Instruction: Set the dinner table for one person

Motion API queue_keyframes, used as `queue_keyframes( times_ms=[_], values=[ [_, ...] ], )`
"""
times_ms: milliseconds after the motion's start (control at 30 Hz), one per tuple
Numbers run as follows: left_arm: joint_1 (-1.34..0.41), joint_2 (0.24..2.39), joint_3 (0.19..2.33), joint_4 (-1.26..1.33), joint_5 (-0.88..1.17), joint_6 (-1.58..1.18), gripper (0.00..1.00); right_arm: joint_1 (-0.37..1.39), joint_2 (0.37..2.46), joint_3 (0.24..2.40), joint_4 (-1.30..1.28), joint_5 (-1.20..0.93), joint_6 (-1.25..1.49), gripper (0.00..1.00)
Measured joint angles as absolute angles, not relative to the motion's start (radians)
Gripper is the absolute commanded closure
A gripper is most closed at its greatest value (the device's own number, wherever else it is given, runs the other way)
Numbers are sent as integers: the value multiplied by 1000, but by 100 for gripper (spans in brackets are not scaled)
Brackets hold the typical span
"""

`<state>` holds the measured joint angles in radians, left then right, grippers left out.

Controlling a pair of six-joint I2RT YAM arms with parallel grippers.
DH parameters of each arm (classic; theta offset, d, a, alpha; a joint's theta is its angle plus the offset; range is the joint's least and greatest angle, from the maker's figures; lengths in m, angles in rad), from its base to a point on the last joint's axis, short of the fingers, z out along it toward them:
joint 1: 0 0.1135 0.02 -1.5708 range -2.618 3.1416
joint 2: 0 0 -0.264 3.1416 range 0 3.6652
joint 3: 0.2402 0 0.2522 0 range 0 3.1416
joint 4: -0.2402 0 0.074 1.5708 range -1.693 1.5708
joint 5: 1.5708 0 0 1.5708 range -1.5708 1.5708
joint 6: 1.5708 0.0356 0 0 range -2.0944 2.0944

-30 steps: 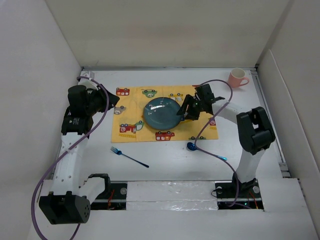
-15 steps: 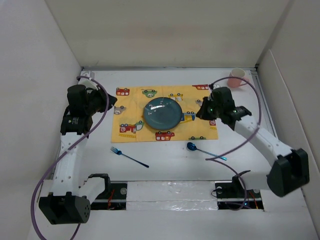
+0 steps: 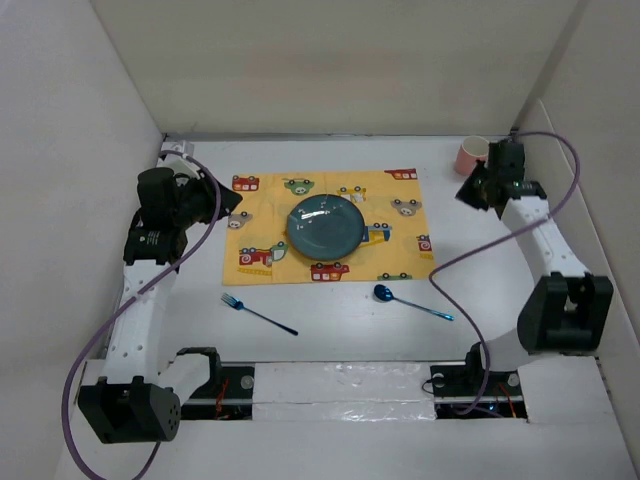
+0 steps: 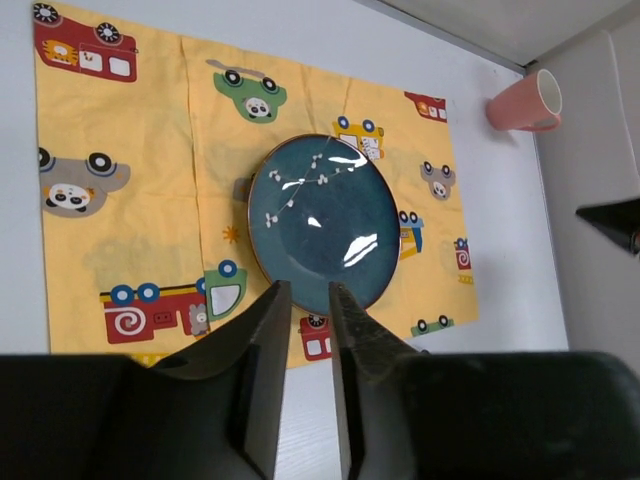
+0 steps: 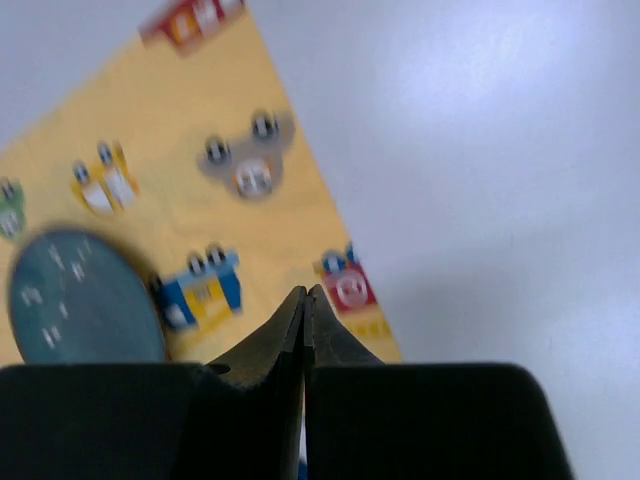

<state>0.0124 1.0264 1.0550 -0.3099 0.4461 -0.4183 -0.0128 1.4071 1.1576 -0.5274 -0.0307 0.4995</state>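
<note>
Here, from the left wrist, the left pincer (image 4: 305, 290) is parted only narrowly and grips nothing. Past its tips the blue plate (image 4: 320, 225) sits in the middle of the yellow placemat (image 4: 130, 250). The pink mug (image 4: 525, 100) shows at the upper right on bare counter (image 4: 505, 190), well off the cloth.

From the right wrist the picture is blurred. The right pincer (image 5: 305, 292) is clenched tip to tip on nothing and points down at the cloth's right edge, with the plate at the lower left; the mug is not in this view.

From above, the counter fills the space between the wall panels (image 3: 350, 70), with the cloth across its middle. The mug seems to stand upright in the far right corner, close to both walls. It lies just beyond the right pincer, toward the far wall, and the left pincer hovers well away over the cloth's left edge. I judge the mug the likely next piece and the right arm the nearer one; the pincer would have to turn and spread first, and the open approaches are from the cloth side and from above. The fork (image 3: 258, 313) lies off the cloth's near left corner, tines left, handle slanting right and nearer. The spoon (image 3: 412, 301) lies the same way off the near right corner, bowl left, with bare counter around both.
</note>
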Motion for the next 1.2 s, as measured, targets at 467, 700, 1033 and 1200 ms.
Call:
queue_keyframes(
  times_ms=[467, 700, 1033, 1200],
  values=[
    [12, 1036, 1005, -295, 453, -431, 75, -140, 2075, 1967, -632, 243, 519, 39],
    [12, 1080, 1005, -295, 453, -430, 76, -177, 2219, 2133, -688, 258, 520, 39],
    [12, 1110, 1005, -293, 454, -430, 76, -184, 2258, 2166, -680, 221, 562, 39],
    [12, 1130, 1005, -289, 453, -427, 76, -186, 2307, 2170, -681, 201, 605, 42]
  ],
)
